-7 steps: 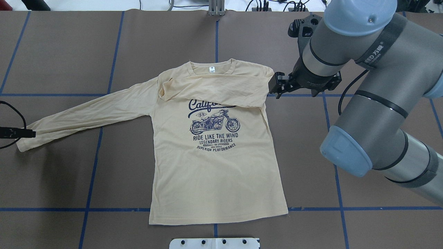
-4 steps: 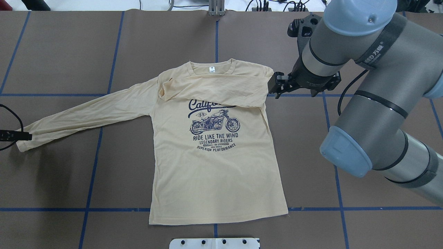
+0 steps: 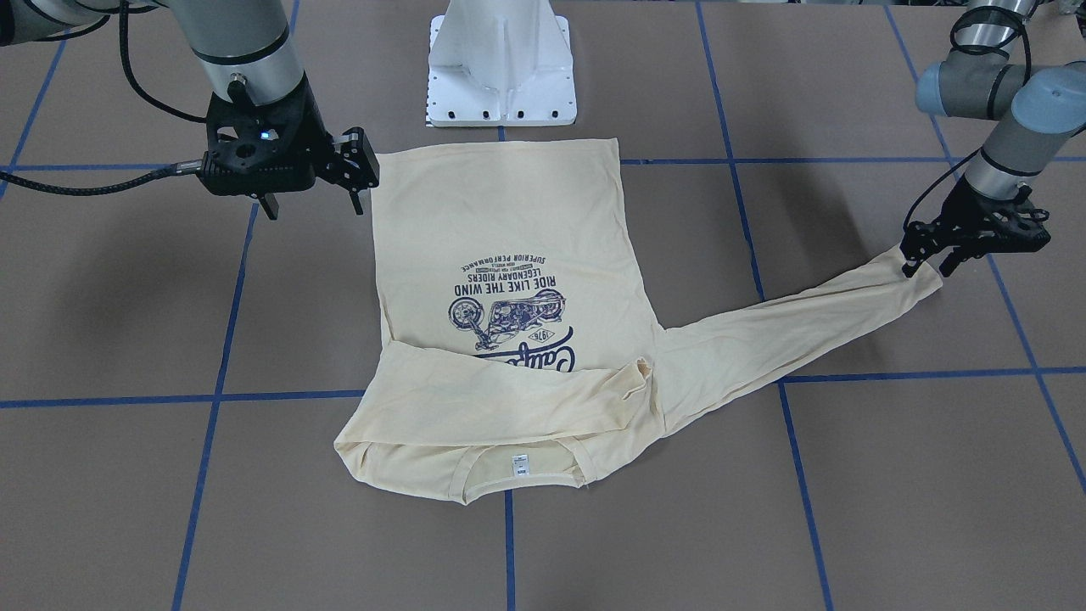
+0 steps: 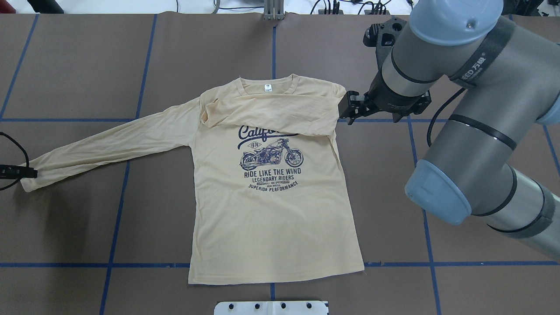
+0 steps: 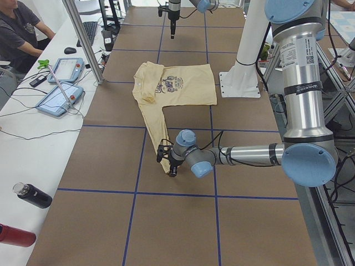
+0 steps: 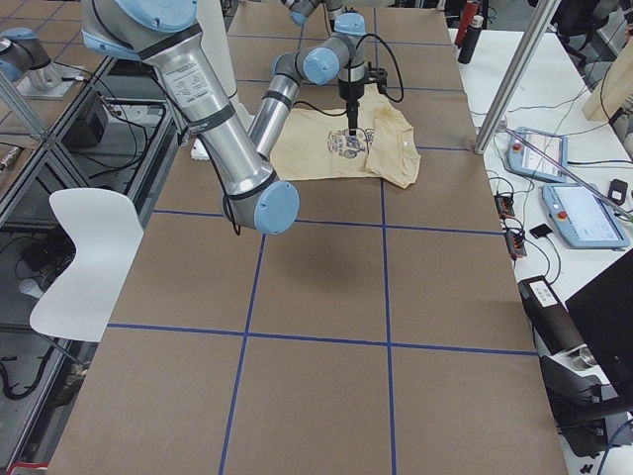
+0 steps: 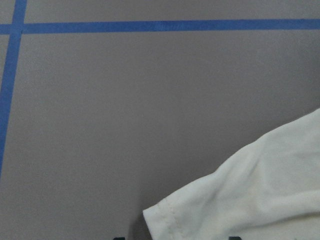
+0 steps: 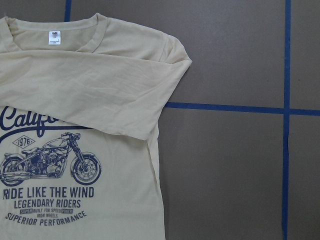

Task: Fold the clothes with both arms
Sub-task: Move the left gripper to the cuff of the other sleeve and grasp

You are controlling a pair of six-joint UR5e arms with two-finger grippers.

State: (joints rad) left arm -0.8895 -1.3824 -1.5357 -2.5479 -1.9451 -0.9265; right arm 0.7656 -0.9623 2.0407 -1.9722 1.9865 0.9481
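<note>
- What has moved?
- The left gripper, on its low, outstretched arm, has slid slightly outward at the sleeve cuff. Its fingers are apart, gripping nothing.
- And the rest?
- On the table, the shirt lies flat, print up, one sleeve folded across its chest. The right gripper hovers beside it, pointing down, spread wide.

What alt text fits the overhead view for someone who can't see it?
A cream long-sleeved shirt lies flat on a brown table, one sleeve folded across its chest, the other stretched out to the left gripper. The open right gripper is beside the folded shoulder.
</note>
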